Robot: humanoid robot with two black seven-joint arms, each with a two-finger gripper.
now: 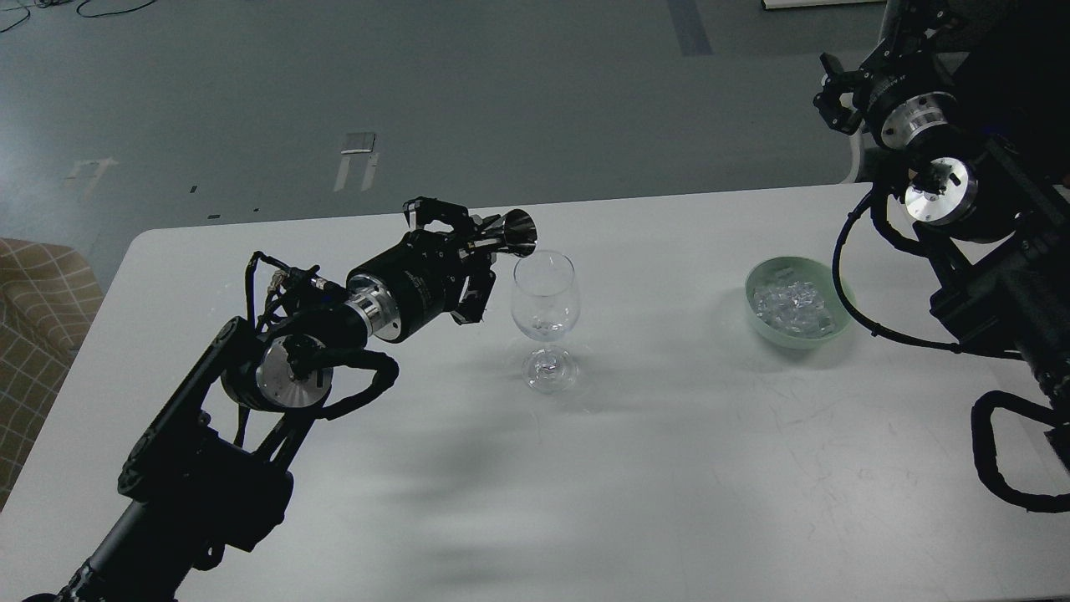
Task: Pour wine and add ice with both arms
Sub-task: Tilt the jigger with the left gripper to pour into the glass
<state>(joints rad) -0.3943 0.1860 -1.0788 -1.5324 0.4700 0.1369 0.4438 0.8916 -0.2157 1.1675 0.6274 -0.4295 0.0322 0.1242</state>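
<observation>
Left gripper (468,251) clamps a metal jigger (506,234), mouth tipped at the wine glass (545,318) rim. Right gripper (836,100) raised; fingers open. Ice (790,303) in green bowl (761,322).

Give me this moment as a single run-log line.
left gripper: shut on dark funnel-mouthed vessel, tipped at wine glass rim | right gripper: raised, empty | ice: in green bowl
</observation>
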